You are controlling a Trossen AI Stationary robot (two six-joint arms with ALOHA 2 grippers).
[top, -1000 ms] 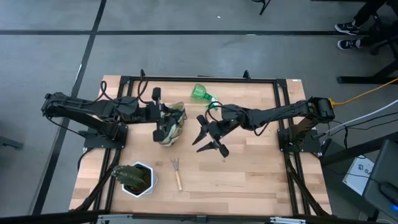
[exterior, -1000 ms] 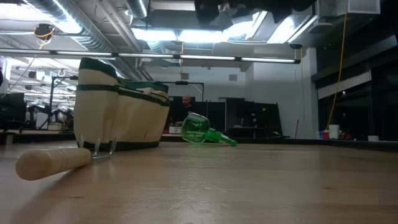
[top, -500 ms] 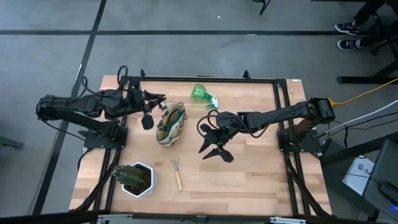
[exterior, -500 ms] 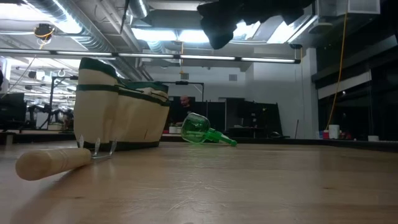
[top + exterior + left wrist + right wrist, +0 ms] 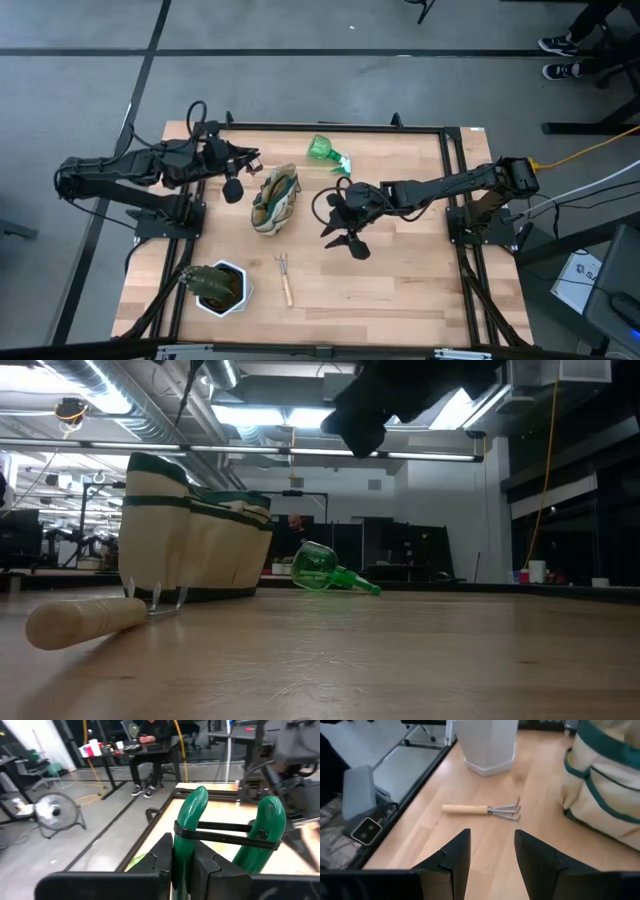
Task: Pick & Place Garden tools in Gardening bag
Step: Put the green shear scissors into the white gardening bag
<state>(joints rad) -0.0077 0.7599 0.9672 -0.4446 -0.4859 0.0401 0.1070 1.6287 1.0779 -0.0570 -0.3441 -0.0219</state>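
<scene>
The cream gardening bag (image 5: 272, 200) with green trim stands on its base at the table's middle left and also shows in the low view (image 5: 190, 530). My left gripper (image 5: 243, 163) is left of the bag, toward the far edge. It is shut on green-handled pruning shears (image 5: 200, 820). My right gripper (image 5: 345, 243) hangs open and empty over bare wood right of the bag (image 5: 492, 855). The wooden-handled rake (image 5: 285, 278) lies flat near the front. The green spray bottle (image 5: 325, 152) lies on its side at the far edge. The trowel is out of view. My left gripper pinches one green handle of the shears (image 5: 182, 865) between its two fingers. The fingers come about level from the table's left and lie along the handle. Both handles' rounded free ends point away from the gripper, joined by a black strap (image 5: 225, 837). The shears are clear of the table.
A white pot with a green plant (image 5: 218, 287) stands at the front left corner, near the rake. Black frame rails run along the table's edges (image 5: 320, 127). Bare wood lies at the front right. A person sits at a desk beyond the table (image 5: 150, 740).
My left gripper has drawn back from over the bag toward the table's far left. My right gripper has moved a little toward the near edge and come lower, now showing at the top of the low view. The bag, rake and bottle have stayed put.
</scene>
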